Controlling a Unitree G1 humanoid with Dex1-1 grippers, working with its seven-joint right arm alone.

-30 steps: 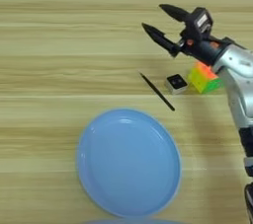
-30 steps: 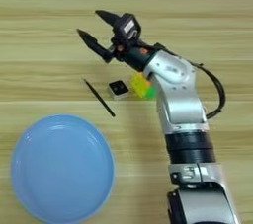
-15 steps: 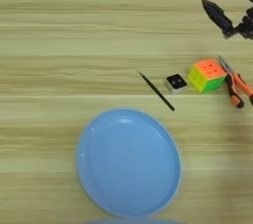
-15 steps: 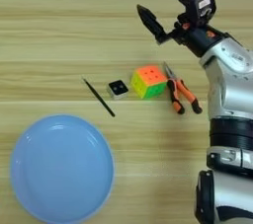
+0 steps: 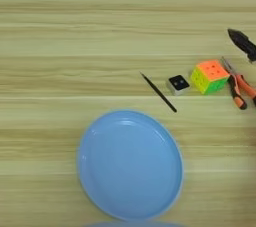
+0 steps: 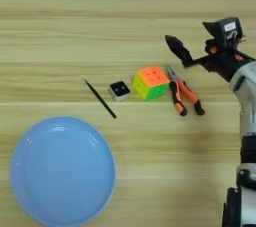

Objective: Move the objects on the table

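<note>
- Four small things lie on the striped wooden table [image 6: 60, 31], all above the light-blue plate [image 6: 62, 171]: black stick [image 6: 100, 99], small black cube [image 6: 119, 90], colour cube [image 6: 151, 82], pliers [image 6: 183, 93].
- Only the right eye view shows the whole gripper [image 6: 197, 41], fingers spread, empty, above the pliers.

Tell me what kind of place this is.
Likely a robot test bench: a bare wooden table with unrelated props, a blue plate, puzzle cube and pliers, under a robot's pincer.

No readable text, labels or numbers on anything in view.
</note>
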